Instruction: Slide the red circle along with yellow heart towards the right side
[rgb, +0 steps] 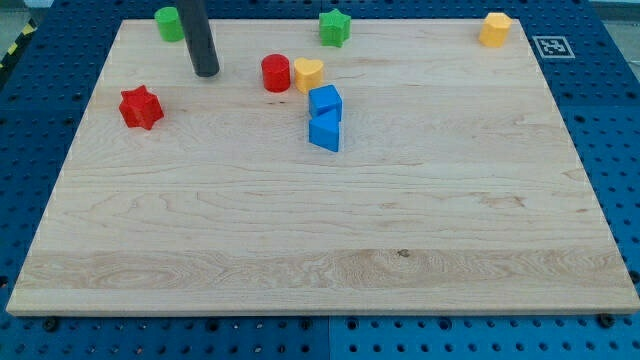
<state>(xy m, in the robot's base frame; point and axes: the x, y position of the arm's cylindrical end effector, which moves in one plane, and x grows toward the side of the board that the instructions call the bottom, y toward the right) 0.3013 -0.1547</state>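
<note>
The red circle (276, 73) stands near the board's top, touching the yellow heart (309, 74) on its right. My tip (206, 72) rests on the board to the left of the red circle, with a clear gap between them. The dark rod rises from the tip to the view's top edge.
Two blue blocks (325, 101) (325, 132) lie just below the yellow heart. A red star (141, 108) sits at the left. A green cylinder (168, 23) is partly behind the rod. A green star (335, 27) and a yellow block (494, 29) sit along the wooden board's (320, 240) top edge.
</note>
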